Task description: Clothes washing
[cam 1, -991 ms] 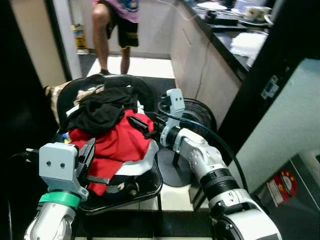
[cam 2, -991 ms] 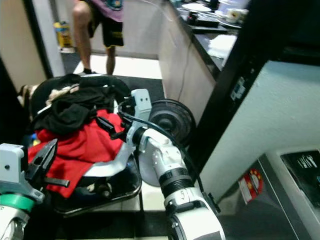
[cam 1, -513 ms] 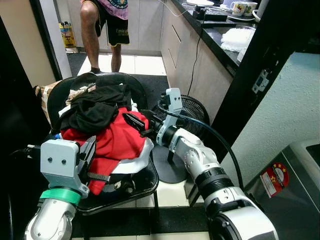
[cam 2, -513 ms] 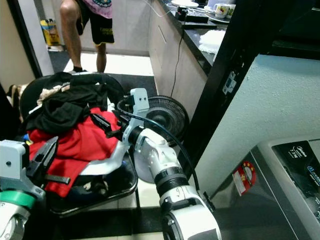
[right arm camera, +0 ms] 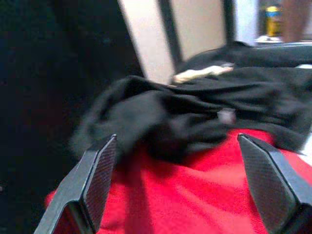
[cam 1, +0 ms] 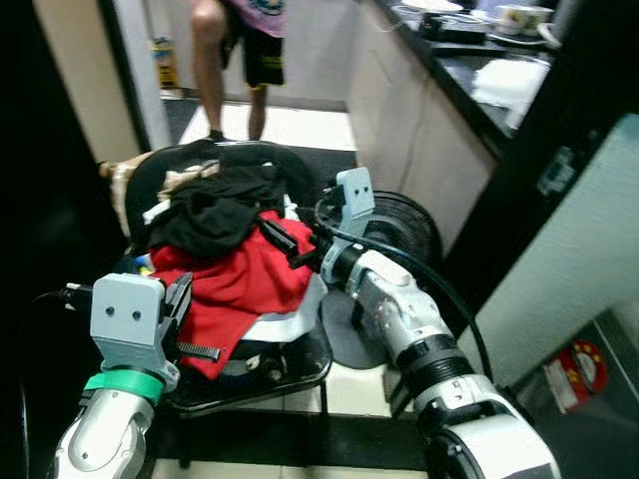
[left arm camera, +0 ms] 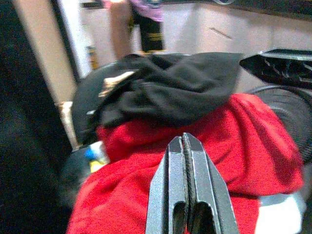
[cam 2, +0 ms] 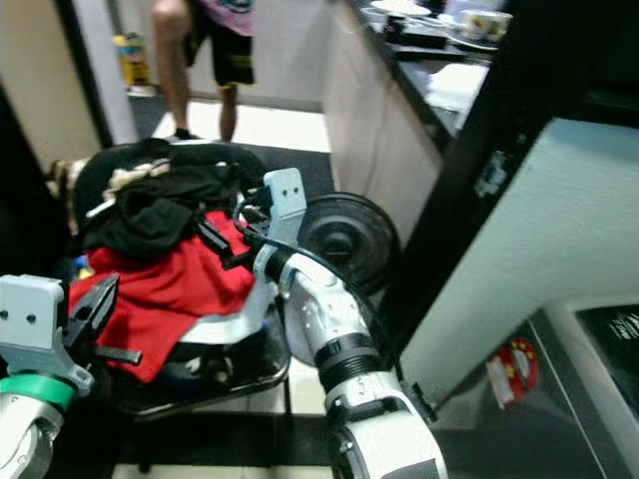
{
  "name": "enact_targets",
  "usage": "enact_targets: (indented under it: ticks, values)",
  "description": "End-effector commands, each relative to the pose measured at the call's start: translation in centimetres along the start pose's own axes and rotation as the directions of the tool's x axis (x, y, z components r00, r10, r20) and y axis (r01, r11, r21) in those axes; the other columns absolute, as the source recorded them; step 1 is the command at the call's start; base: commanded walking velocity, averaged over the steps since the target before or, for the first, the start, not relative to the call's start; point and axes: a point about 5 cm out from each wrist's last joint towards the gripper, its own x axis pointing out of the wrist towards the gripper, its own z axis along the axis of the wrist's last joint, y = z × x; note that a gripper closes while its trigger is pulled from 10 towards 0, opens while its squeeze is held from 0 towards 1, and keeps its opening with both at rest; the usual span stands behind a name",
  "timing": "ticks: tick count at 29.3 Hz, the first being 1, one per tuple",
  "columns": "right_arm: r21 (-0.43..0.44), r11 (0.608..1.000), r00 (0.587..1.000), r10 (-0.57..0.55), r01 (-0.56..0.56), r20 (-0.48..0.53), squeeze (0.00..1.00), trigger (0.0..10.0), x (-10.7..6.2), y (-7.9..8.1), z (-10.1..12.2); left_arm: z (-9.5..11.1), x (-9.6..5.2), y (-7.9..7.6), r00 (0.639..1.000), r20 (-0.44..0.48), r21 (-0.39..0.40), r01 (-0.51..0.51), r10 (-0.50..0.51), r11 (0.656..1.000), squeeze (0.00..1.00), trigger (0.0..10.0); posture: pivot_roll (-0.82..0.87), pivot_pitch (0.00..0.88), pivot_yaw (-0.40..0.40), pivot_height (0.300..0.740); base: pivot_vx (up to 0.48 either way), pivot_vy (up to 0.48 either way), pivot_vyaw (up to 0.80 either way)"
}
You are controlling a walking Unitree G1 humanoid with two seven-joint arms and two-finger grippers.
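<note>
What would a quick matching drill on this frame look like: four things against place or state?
Things:
1. red garment
2. black garment
3. left gripper
4. right gripper

States:
A. fingers shut, held short of the pile
B. top of the pile on the chair
C. fingers wide open over the pile
D. under the black one, draping toward the front

Pairs: 1-D, 2-B, 3-A, 4-C

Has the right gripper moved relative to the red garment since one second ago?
No. The right gripper stays open at the red garment beside the black clothes; the camera shifted.
</note>
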Motion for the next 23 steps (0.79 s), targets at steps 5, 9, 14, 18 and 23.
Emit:
enact_targets:
  ticks: [5, 9, 14, 18, 23]
  values:
    - [0.033, 0.999, 1.0, -0.027, 0.026, 0.016, 0.0, 10.0, -0.1, -0.6, 0.2, -0.5, -0.1, -0.3, 1.0, -0.028, -0.014, 0.008, -0.008, 1.0, 0.0, 10.0, 0.0, 0.119, -0.041, 0.74, 0.0, 0.0, 0.32]
    - [0.053, 0.998, 1.0, -0.026, 0.025, 0.007, 0.0, 10.0, 0.0, -0.7, 0.1, -0.5, -0.1, -0.3, 0.999, -0.031, -0.015, 0.009, -0.01, 1.0, 0.0, 10.0, 0.0, 0.124, -0.04, 0.74, 0.0, 0.0, 0.0]
    - [0.144, 0.989, 1.0, -0.022, 0.024, -0.014, 1.0, 10.0, 0.5, -0.7, -0.4, -0.4, -0.2, -0.5, 0.999, -0.033, -0.019, 0.022, -0.022, 1.0, 0.0, 10.0, 0.02, 0.154, -0.038, 0.74, 0.0, 0.0, 0.0]
    - [0.165, 0.986, 0.999, -0.032, 0.035, -0.018, 1.0, 10.0, 0.8, -0.6, -0.4, -0.3, -0.3, -0.5, 0.999, -0.038, -0.018, 0.026, -0.027, 0.999, 0.0, 10.0, 0.02, 0.173, -0.032, 0.74, 0.0, 0.0, 0.0]
    - [0.169, 0.985, 0.999, -0.044, 0.046, -0.016, 0.0, 10.0, 1.3, -0.4, -0.2, -0.2, -0.6, -0.3, 0.999, -0.044, -0.013, 0.026, -0.026, 1.0, 0.0, 10.0, 0.03, 0.193, -0.027, 0.74, 0.0, 0.0, 0.0]
